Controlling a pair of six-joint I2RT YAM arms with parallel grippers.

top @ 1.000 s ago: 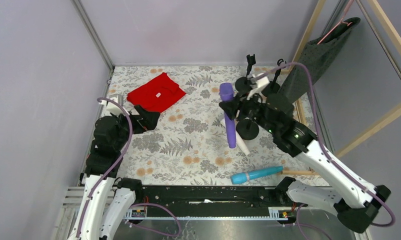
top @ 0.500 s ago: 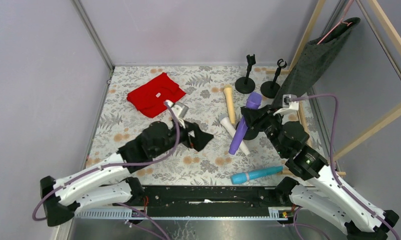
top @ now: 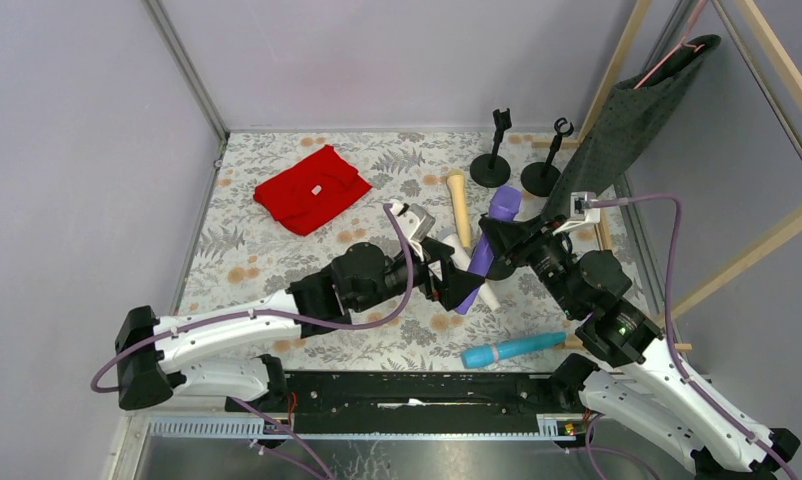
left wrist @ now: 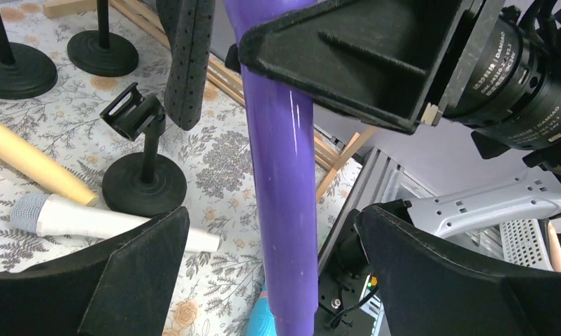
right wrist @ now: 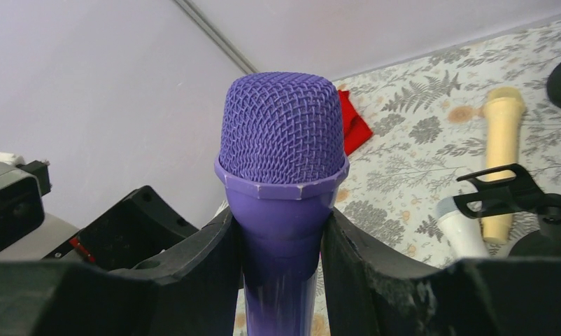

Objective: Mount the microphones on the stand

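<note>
Seen from above, the right gripper (top: 492, 243) clamps the purple microphone (top: 504, 206) just below its head and holds it tilted above the table (top: 247, 255). The left gripper (top: 460, 280) straddles the lower shaft. In the left wrist view, its fingers (left wrist: 103, 280) gape wide and the shaft stands between them untouched. In the right wrist view, both fingers (right wrist: 201, 266) press the microphone's neck.
</note>
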